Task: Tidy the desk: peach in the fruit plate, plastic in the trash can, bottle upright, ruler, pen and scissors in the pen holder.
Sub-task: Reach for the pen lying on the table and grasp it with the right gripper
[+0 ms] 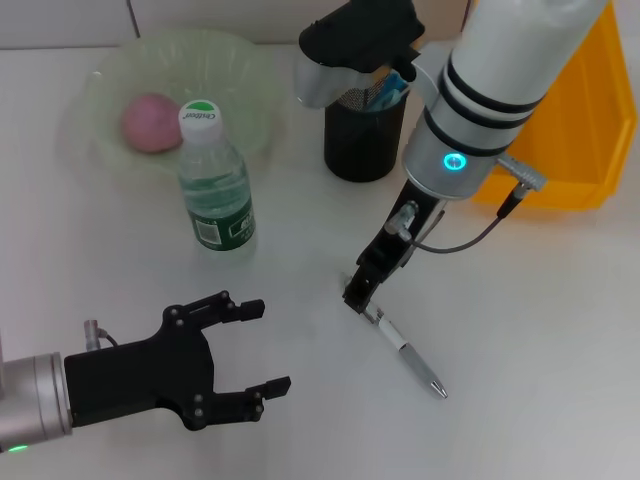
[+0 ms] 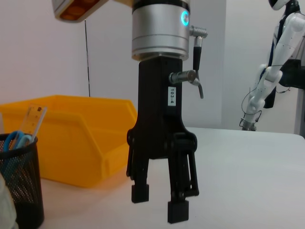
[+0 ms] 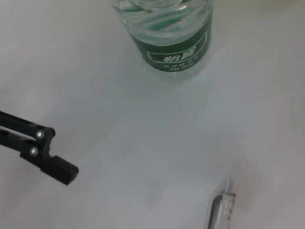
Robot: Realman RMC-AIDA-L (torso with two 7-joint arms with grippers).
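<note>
On the white table [image 1: 560,330], the left gripper [image 1: 262,350] hovers low at the near left, fingers spread wide and holding nothing. Behind it a peach [image 1: 150,122] sits in the plate [image 1: 240,70], with the bottle [image 1: 214,185] upright just in front. At centre, the mesh holder [image 1: 362,140] carries scissors and a ruler. The right gripper [image 1: 356,297] points down just above the clip end of the pen [image 1: 405,350] lying flat, fingers wide open, empty. A yellow bin [image 1: 590,130] stands far right.
</note>
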